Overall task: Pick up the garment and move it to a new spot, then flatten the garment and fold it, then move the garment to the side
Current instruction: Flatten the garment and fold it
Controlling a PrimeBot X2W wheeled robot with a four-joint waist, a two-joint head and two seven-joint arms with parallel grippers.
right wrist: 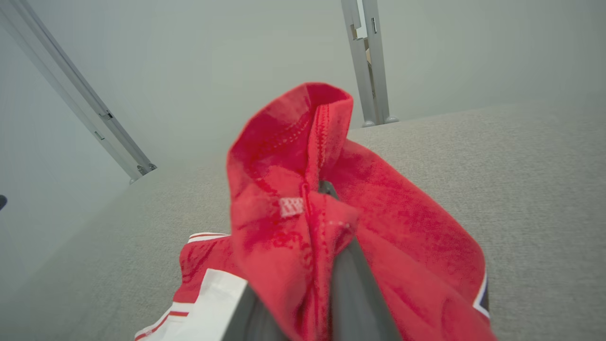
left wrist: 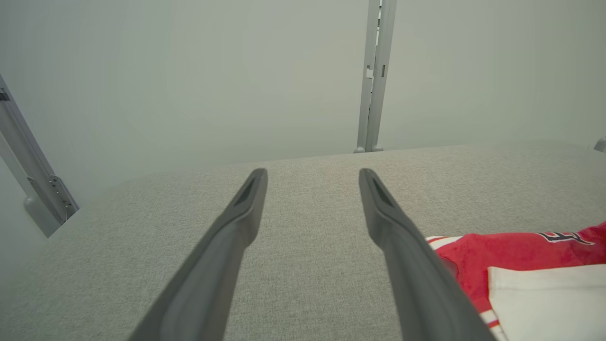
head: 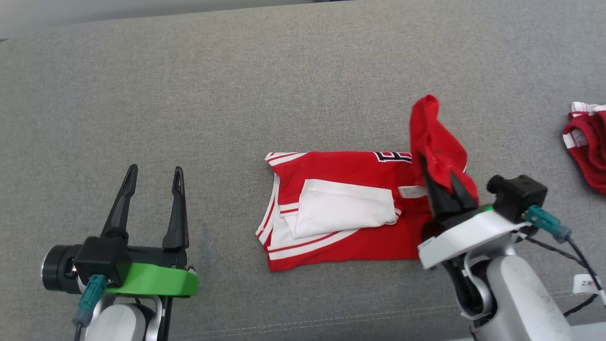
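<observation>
Red-and-white jersey (head: 341,166) folded on grey fabric surface (head: 236,94), right gripper (head: 438,168) pinching its raised red edge, left gripper (head: 156,168) spread wide, empty

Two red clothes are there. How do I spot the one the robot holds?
Look at the middle of the big grey surface. The red-and-white shirt lies there, partly folded. Unlike the crumpled red garment at the right edge, its corner is pinched up by the right end effector.

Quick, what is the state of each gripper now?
Left gripper: open, empty.
Right gripper: shut on the garment.
</observation>
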